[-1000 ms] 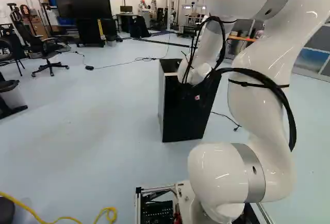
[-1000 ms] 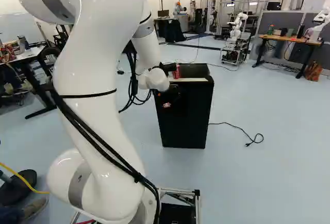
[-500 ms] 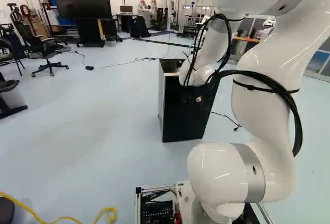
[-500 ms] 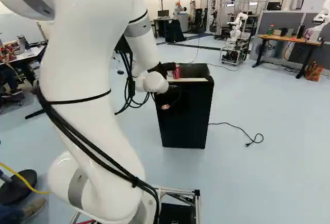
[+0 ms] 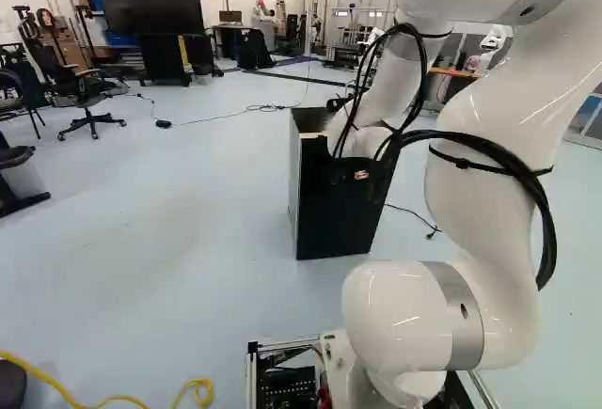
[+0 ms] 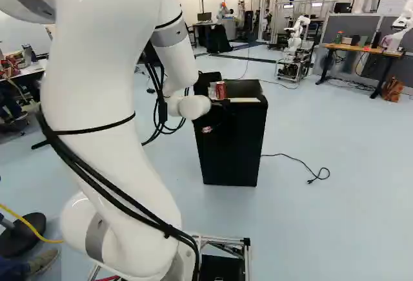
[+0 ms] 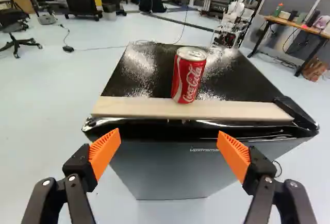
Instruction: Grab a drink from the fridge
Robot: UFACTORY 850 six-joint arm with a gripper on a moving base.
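Observation:
In the right base view my gripper (image 6: pixel 205 82) shows as a dark shape by the near top edge of the black fridge (image 6: pixel 231 142), partly hidden by the white wrist. A red drink can (image 6: pixel 221 90) stands there beside it. Seen from the wrist, the gripper (image 7: pixel 169 144) is open, orange pads wide apart and nothing between them. The can (image 7: pixel 189 74) stands upright on the fridge's glossy top, ahead of the fingers and against a pale wooden strip (image 7: pixel 180 109) along the front edge. Below that strip the grey fridge door (image 7: pixel 170 167) looks closed.
A power cord (image 6: pixel 293 158) lies on the floor beside the fridge. Farther off are a wooden desk (image 6: pixel 361 49) with items on it and another robot (image 6: pixel 295 39). A big screen (image 5: pixel 150 2) and an office chair (image 5: pixel 87 99) stand beyond the fridge in the left base view.
The arm's upper links have swung rightward in the left base view and leftward in the right one. The gripper has shifted, showing more of the can. Base, fridge and can have stayed put.

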